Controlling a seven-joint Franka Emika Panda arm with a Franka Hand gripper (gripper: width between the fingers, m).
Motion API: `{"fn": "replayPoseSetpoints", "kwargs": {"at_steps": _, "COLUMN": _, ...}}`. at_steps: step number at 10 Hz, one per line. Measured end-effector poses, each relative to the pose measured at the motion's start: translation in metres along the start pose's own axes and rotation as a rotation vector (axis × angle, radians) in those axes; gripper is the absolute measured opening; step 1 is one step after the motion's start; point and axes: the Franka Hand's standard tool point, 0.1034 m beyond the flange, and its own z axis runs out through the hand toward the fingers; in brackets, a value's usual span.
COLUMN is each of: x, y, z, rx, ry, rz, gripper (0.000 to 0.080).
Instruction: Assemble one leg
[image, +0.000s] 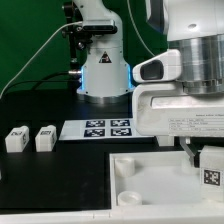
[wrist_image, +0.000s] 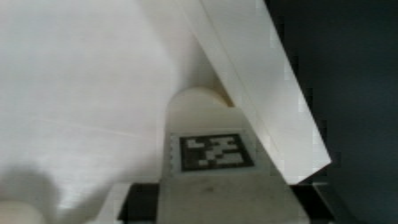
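My gripper is shut on a leg, a small white block with a black-and-white tag, and holds it over the right part of the large white tray-like part. In the wrist view the leg sits between my dark fingers and points away from the camera. Its far tip is close to the tray's raised rim; I cannot tell whether they touch. Two more legs stand on the black table at the exterior view's left.
The marker board lies on the table in front of the robot base. A round corner socket shows on the tray. My arm's white hand fills the exterior view's upper right.
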Motion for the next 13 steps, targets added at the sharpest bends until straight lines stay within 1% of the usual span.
{"fn": "replayPoseSetpoints", "kwargs": {"at_steps": 3, "x": -0.0012, "y": -0.0003, "z": 0.0002, "rx": 0.003, "ry": -0.006, "rz": 0.342, "gripper": 0.0294}}
{"fn": "replayPoseSetpoints", "kwargs": {"at_steps": 4, "x": -0.0019, "y": -0.0005, "z": 0.0004, "rx": 0.009, "ry": -0.015, "rz": 0.502, "gripper": 0.0294}}
{"fn": "replayPoseSetpoints", "kwargs": {"at_steps": 7, "x": -0.0011, "y": -0.0008, "z": 0.0011, "rx": 0.049, "ry": -0.065, "rz": 0.899, "gripper": 0.0294}}
{"fn": "replayPoseSetpoints", "kwargs": {"at_steps": 10, "x": -0.0027, "y": -0.0021, "z": 0.002, "rx": 0.052, "ry": -0.096, "rz": 1.213, "gripper": 0.0294}}
{"fn": "replayPoseSetpoints", "kwargs": {"at_steps": 13, "x": 0.0005, "y": 0.002, "z": 0.002, "rx": 0.044, "ry": -0.093, "rz": 1.359, "gripper": 0.0294}}
